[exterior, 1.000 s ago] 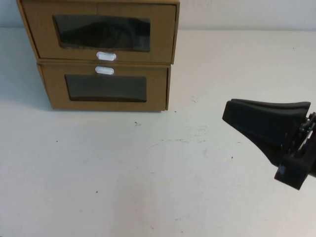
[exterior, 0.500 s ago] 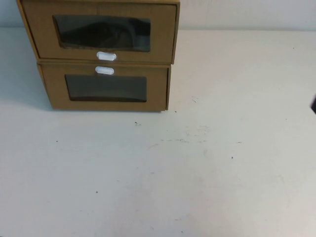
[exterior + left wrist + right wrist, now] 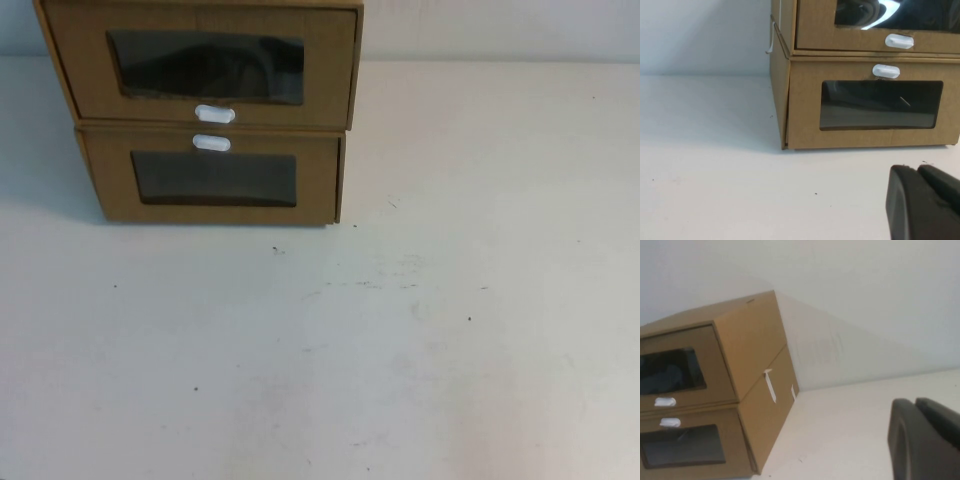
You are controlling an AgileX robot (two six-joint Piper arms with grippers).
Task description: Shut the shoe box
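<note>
Two end effectors belong to this rig, and neither appears in the high view; each shows only as a black moulded edge in its own wrist view, the left end effector and the right end effector, so I cannot tell how far either is open, and neither touches or holds anything visible. One second ago the right end effector hung over the right side of the table in the high view; half a second ago only a sliver remained at the right edge, and now it is gone from that view. Nothing else has shifted. The shoe box sits at the far left of the white, lightly scuffed table, stacked on the lower box. Both are brown cardboard with dark clear windows and small white oval tabs, fronts flush.
</note>
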